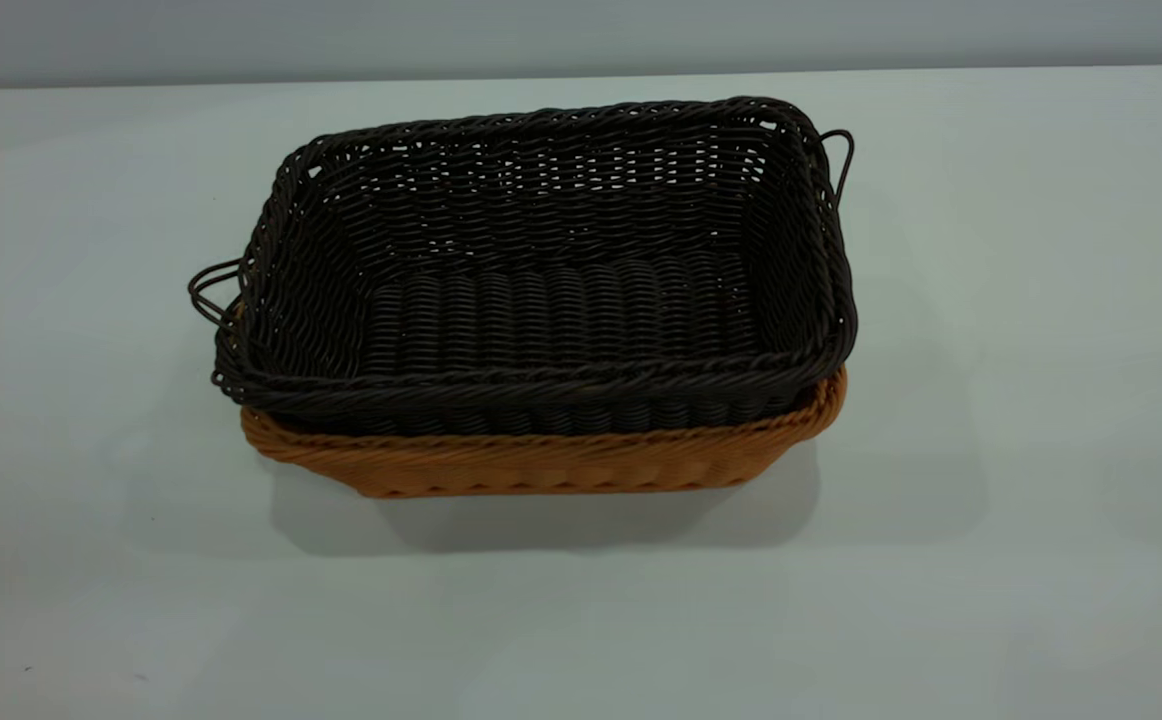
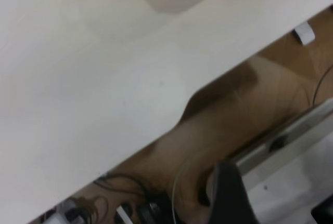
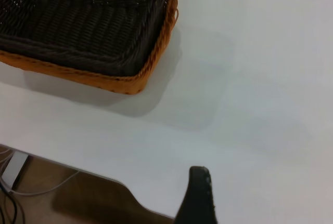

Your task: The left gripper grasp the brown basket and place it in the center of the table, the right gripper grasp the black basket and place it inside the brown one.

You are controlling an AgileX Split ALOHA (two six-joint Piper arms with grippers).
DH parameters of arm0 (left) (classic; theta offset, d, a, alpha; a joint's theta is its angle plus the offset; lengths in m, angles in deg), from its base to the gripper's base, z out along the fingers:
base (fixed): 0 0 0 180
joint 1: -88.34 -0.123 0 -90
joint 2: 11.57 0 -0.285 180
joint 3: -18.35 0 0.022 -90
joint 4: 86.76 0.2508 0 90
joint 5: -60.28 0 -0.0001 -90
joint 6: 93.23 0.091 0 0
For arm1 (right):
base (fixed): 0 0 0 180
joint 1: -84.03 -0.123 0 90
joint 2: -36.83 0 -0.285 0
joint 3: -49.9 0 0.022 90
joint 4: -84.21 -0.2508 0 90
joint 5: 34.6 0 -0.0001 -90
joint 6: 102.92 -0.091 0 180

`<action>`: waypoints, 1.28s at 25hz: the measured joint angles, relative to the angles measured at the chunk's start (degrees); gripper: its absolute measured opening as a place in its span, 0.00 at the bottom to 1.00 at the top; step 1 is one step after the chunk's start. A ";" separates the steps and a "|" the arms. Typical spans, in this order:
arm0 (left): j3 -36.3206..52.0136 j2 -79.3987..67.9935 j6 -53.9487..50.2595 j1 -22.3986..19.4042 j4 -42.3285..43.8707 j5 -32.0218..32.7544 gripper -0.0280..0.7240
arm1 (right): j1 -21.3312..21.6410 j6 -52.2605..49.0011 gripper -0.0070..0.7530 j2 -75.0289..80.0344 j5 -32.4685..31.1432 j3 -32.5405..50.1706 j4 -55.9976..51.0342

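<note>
Exterior: black basket [image 1: 551,270] nested in brown basket [image 1: 541,465], no arms visible. Wrist views: one fingertip each [image 2: 229,193] [image 3: 197,195], well clear of the baskets; jaw state unreadable.

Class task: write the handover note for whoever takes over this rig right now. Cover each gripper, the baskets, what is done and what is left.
Left gripper: off the table edge, clear of the baskets, holding nothing visible.
Right gripper: near the table edge, away from the baskets, holding nothing visible.
Brown basket: at mid table.
Black basket: nested inside the brown one, rim above it.
Done: both placements.
Left: nothing apparent.
</note>
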 joint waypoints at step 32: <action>0.00 22.11 0.00 -25.33 0.38 0.89 0.62 | 17.23 -0.12 0.75 -7.75 -0.43 0.00 -0.11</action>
